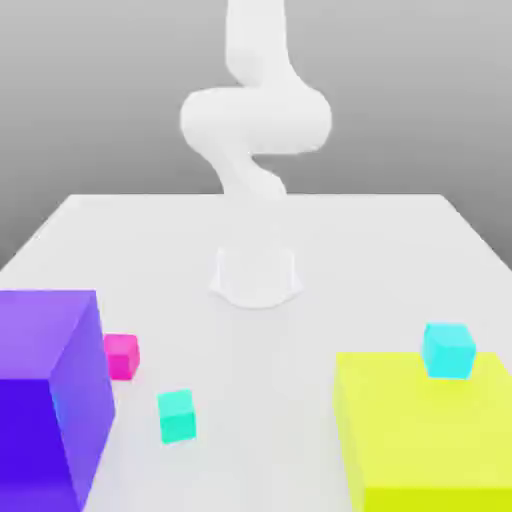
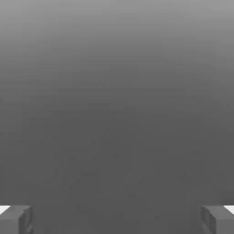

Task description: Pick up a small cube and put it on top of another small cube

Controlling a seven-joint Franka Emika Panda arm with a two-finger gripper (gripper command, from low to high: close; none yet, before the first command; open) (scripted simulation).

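The hand (image 2: 117,221) stands spread and empty; the teal cube (image 1: 177,416) sits on the tabletop (image 1: 270,440), between purple block (image 1: 82,400) and yellow block (image 1: 425,425). Judging the coming move, descent must centre there.

The white arm (image 1: 255,120) rises bent above its base (image 1: 256,275), the pincer (image 2: 117,220) standing wide open.
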